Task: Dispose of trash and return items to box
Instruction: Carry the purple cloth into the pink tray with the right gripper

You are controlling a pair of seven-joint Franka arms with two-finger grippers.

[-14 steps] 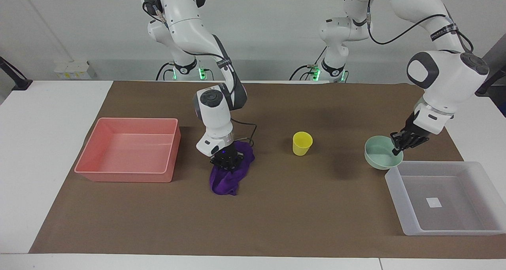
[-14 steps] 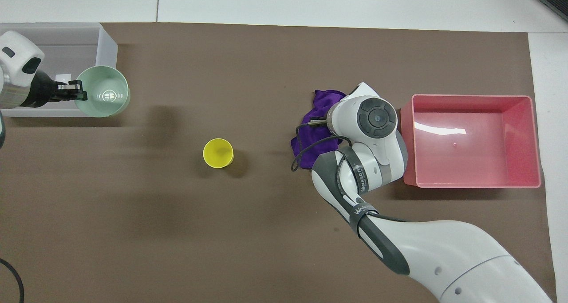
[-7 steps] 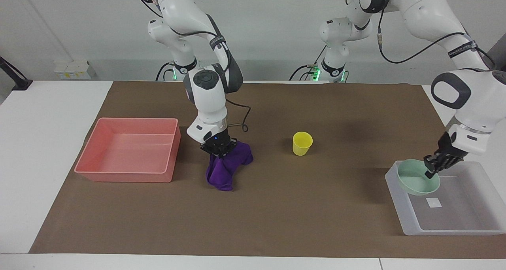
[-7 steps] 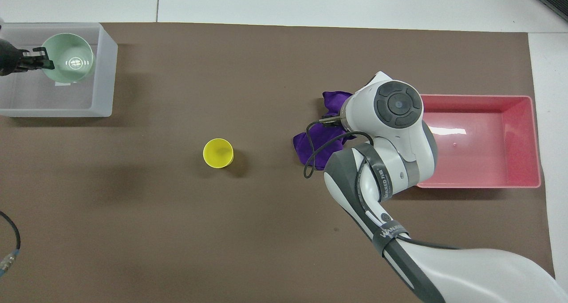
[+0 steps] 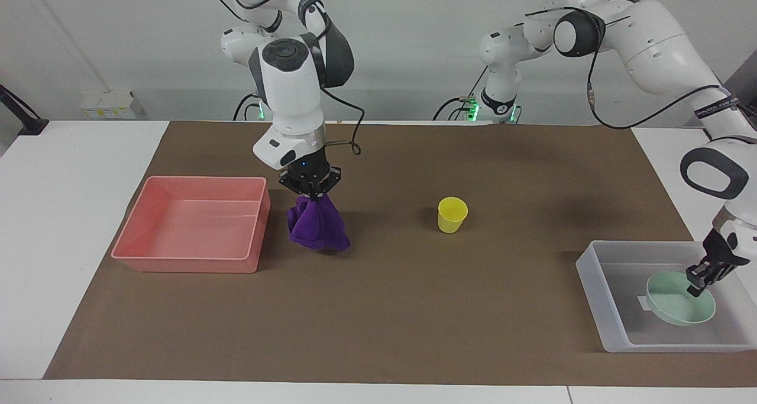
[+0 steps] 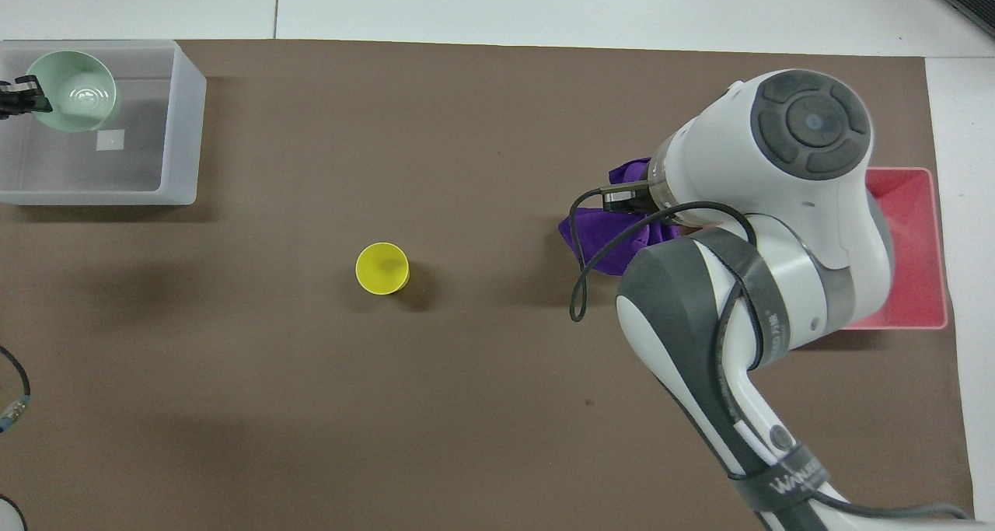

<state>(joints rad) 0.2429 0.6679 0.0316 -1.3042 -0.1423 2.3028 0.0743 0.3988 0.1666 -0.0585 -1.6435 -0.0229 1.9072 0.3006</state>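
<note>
My right gripper (image 5: 310,192) is shut on the purple rag (image 5: 316,226) and holds it hanging above the mat, beside the pink bin (image 5: 189,262). In the overhead view the rag (image 6: 602,232) shows partly under the right arm's wrist. My left gripper (image 5: 698,283) is shut on the rim of the mint-green bowl (image 5: 677,300), still above the floor of the translucent box (image 5: 609,309). In the overhead view the bowl (image 6: 74,92) is in the box (image 6: 183,127) with the left gripper (image 6: 31,103) at its rim. The yellow cup (image 5: 452,215) stands upright mid-table; it also shows in the overhead view (image 6: 382,267).
The pink bin (image 6: 925,251) sits at the right arm's end of the table, largely covered by the right arm in the overhead view. A brown mat (image 5: 414,309) covers the table. A white square mark (image 6: 109,139) lies on the box's floor.
The right gripper lifted the rag off the mat and carried it toward the pink bin. The left gripper carried the bowl over the box's wall and is lowering it inside.
</note>
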